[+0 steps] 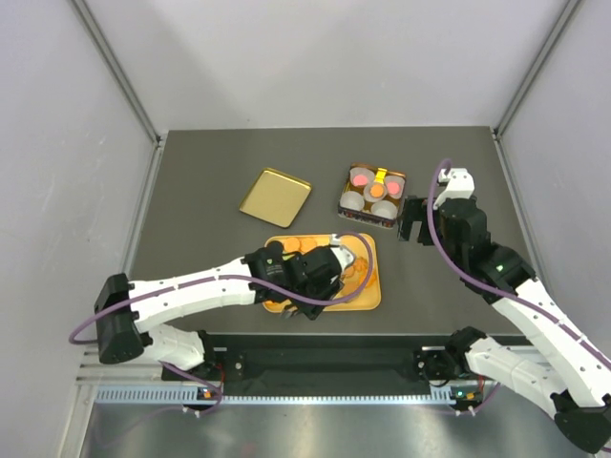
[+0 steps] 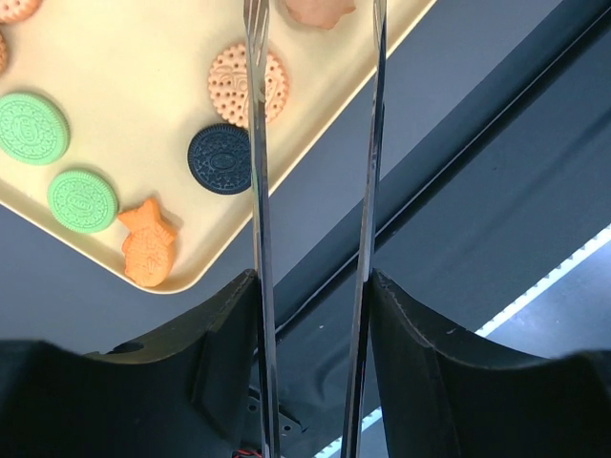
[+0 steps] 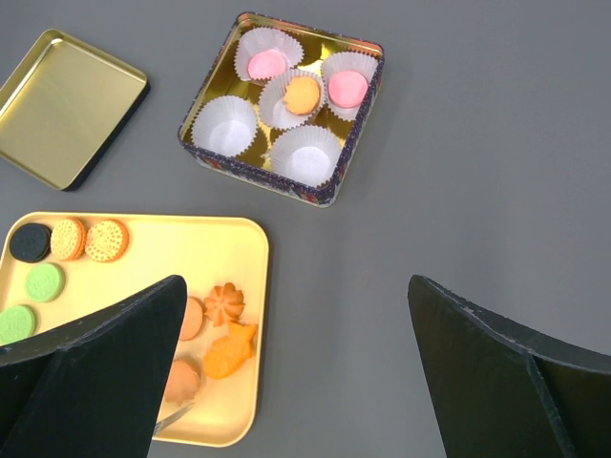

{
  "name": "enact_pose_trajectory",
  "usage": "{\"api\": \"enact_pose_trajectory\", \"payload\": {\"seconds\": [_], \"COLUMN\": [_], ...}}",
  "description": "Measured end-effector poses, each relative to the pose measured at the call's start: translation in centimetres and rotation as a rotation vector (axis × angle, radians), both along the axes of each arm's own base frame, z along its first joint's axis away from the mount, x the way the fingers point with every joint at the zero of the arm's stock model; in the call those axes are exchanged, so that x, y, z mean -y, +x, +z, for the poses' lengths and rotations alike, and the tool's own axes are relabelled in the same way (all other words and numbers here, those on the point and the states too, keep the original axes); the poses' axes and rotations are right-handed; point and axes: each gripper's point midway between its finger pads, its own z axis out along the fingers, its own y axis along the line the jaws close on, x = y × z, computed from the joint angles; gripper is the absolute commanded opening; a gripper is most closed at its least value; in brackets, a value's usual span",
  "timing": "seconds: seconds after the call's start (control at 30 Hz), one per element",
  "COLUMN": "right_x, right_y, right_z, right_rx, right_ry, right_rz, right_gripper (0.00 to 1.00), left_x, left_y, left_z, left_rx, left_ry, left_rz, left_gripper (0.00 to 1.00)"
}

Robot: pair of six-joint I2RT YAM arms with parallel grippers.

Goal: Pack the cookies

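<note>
Cookies lie on a yellow tray (image 1: 370, 298): green ones (image 2: 33, 127), a black one (image 2: 220, 158), a dotted orange round (image 2: 239, 84) and an orange fish (image 2: 148, 243). My left gripper (image 1: 323, 273) hovers over the tray, part open, holding metal tongs (image 2: 256, 191). The tong arms reach up to a pale orange cookie (image 2: 320, 10) at the frame's top edge; their tips are cut off. A square tin (image 3: 263, 176) holds white paper cups with two pink cookies (image 3: 267, 64) and an orange one (image 3: 302, 94). My right gripper (image 3: 294, 296) hangs open and bare above the table, right of the tray.
The tin's gold lid (image 1: 275, 197) lies upside down at the back left of the tray. Two paper cups (image 3: 225, 136) in the tin have nothing in them. The tray's near edge runs close to the table's front edge.
</note>
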Motion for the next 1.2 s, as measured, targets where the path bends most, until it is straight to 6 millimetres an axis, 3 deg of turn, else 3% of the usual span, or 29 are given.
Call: {"api": "enact_pose_trajectory", "payload": {"seconds": [0.4, 0.77, 1.2], "right_x": [0.0, 0.2, 0.2], "right_y": [-0.1, -0.2, -0.2], "right_z": [0.1, -0.2, -0.2], "right_rx": [0.003, 0.004, 0.004], "right_ry": [0.002, 0.002, 0.003], "right_rz": [0.0, -0.001, 0.0], "right_gripper": [1.0, 1.0, 1.0], "left_x": [0.1, 0.0, 0.6], "left_y": [0.2, 0.4, 2.7], "left_z": [-2.2, -2.2, 2.5], "left_rx": [-0.018, -0.008, 0.11], "left_ry": [0.074, 0.085, 0.043], "left_rz": [0.003, -0.006, 0.031], "left_gripper": [0.52, 0.26, 0.24]}}
